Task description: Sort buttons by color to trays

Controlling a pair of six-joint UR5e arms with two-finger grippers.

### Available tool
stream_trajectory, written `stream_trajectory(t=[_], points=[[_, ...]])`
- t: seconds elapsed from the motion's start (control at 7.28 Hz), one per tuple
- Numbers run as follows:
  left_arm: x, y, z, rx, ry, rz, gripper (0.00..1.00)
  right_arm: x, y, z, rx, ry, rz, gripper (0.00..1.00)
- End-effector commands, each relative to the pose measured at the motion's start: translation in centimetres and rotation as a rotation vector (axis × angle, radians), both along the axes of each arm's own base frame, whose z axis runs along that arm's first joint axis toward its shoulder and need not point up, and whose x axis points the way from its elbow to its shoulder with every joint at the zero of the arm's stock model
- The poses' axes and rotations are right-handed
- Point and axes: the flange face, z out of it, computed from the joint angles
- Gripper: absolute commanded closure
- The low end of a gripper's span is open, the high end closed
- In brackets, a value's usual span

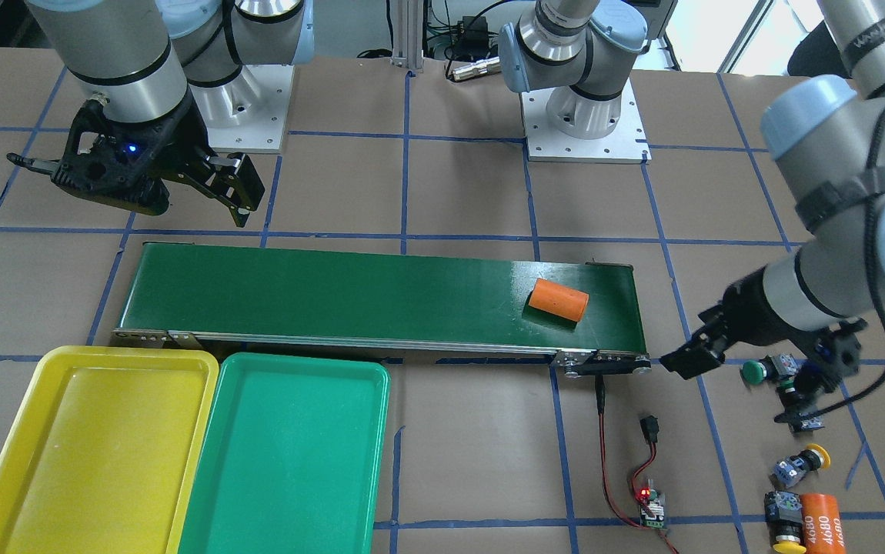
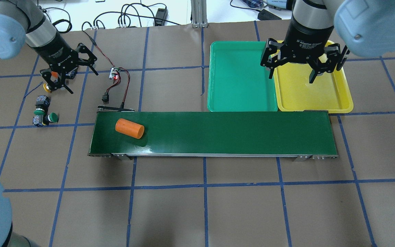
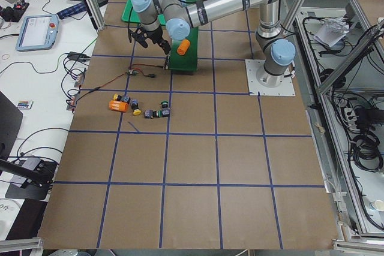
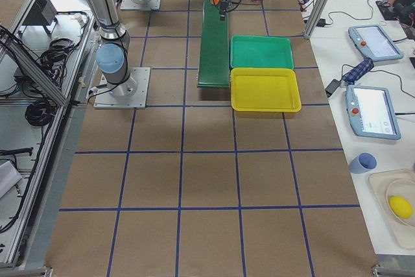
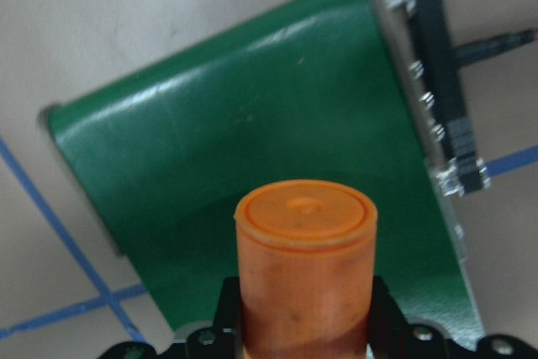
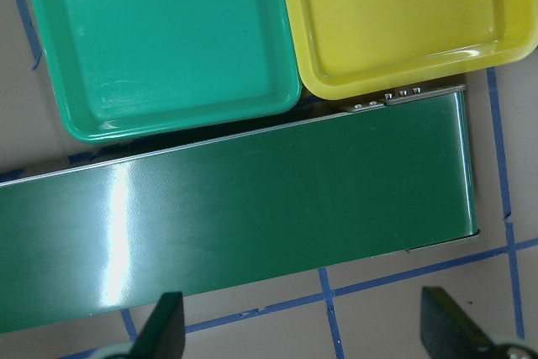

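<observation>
Plastic yellow- and green-capped push-button switches [image 1: 755, 372] look light and rigid, best pinched across their contact blocks; left gripper [image 1: 723, 388] and right gripper [image 2: 291, 79] gape empty.

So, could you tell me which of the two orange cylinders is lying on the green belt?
The plain orange cylinder, near the end of the belt. The other cylinder, marked 4680, lies off it on the table among the buttons.

Brown, blue-taped table [image 2: 238, 212] with conveyor belt [image 2: 235, 132], yellow tray [image 2: 321, 97], green tray [image 2: 238, 79], loose buttons [image 1: 756, 372], orange cylinder [image 1: 822, 522], circuit board [image 1: 650, 508].
</observation>
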Motion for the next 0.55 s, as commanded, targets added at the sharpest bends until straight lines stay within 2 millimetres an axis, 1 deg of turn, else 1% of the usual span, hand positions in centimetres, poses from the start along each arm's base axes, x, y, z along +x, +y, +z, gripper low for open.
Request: stream_trajectory(t=[0.0, 0.14, 0.27, 0.41], points=[[7.1, -7.7, -1.4, -0.070, -0.103, -0.349, 0.00, -0.1, 0.0, 0.0, 0.000, 0.000, -0.001, 0.00], [11.6, -10.1, -3.0, -0.110, -0.116, -0.469, 0.00, 0.0, 0.0, 0.1, -0.002, 0.000, 0.000, 0.00], [16.1, -11.9, -6.1, -0.157, -0.137, -0.602, 0.00, 0.0, 0.0, 0.0, 0.000, 0.000, 0.000, 0.00], [18.6, -13.0, -8.8, -0.184, -0.154, -0.716, 0.00, 0.0, 0.0, 0.0, 0.000, 0.000, 0.000, 0.00]])
